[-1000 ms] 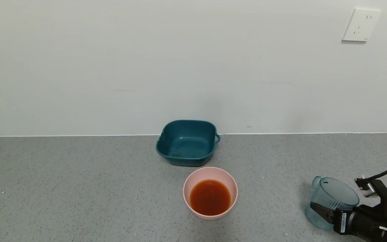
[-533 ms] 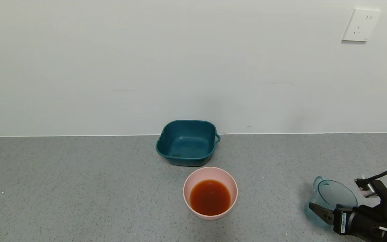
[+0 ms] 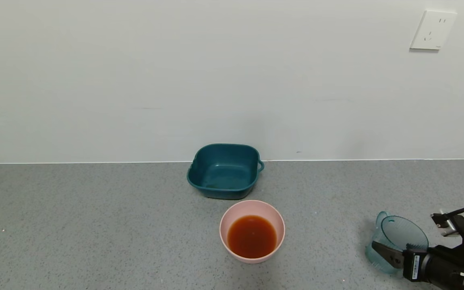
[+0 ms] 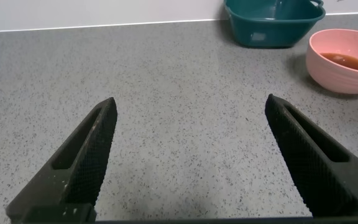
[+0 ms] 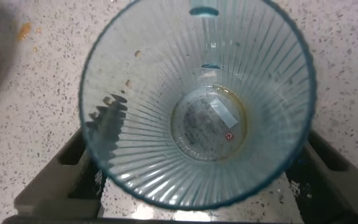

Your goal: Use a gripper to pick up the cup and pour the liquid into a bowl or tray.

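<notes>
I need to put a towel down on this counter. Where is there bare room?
The counter is bare from its left edge to the teal tub and pink bowl. A narrower bare strip lies between the bowl and the cup. The right corner is crowded: the right hand brackets the cup.

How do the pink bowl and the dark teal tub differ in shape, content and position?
The pink bowl is round; the teal tub is square with small handles. The bowl holds reddish-brown liquid; the tub holds none of it. The tub stands by the wall, the bowl nearer the robot. Both stand upright on the grey counter.
</notes>
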### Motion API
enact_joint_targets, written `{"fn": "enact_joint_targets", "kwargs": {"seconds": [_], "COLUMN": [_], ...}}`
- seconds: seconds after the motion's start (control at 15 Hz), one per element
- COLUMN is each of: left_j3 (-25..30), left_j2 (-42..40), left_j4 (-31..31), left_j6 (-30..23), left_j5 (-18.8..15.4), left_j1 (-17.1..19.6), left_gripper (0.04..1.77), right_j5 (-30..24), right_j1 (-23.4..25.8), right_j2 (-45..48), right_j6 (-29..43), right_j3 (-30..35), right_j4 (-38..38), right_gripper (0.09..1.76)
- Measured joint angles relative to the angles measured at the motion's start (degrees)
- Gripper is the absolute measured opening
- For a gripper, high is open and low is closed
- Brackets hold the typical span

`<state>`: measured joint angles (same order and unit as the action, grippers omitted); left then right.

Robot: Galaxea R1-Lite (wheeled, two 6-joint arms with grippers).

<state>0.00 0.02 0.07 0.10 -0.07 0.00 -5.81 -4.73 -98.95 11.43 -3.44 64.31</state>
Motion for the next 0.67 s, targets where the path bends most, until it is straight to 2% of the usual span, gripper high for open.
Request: {"fn": "enact_joint_targets", "kwargs": {"seconds": [0.4, 0.67], "left_j3": [0.00, 0.00], "left_j2": [0.00, 0.00], "left_j4": [0.00, 0.00], "left_j6": [0.00, 0.00], "left_j5": [-0.02, -0.02], "left_j1": [0.00, 0.00], "left_gripper": [1.72, 1.72], "right_j5": [-1.54, -2.89], "right_j1": [-0.63, -0.59], "right_j2": [8.27, 15.32], "right_j6": [0.06, 0.06], "right_j3": [2.51, 3.23], "right_j4": [-1.08, -4.69], "right_gripper": [1.69, 1.69]}}
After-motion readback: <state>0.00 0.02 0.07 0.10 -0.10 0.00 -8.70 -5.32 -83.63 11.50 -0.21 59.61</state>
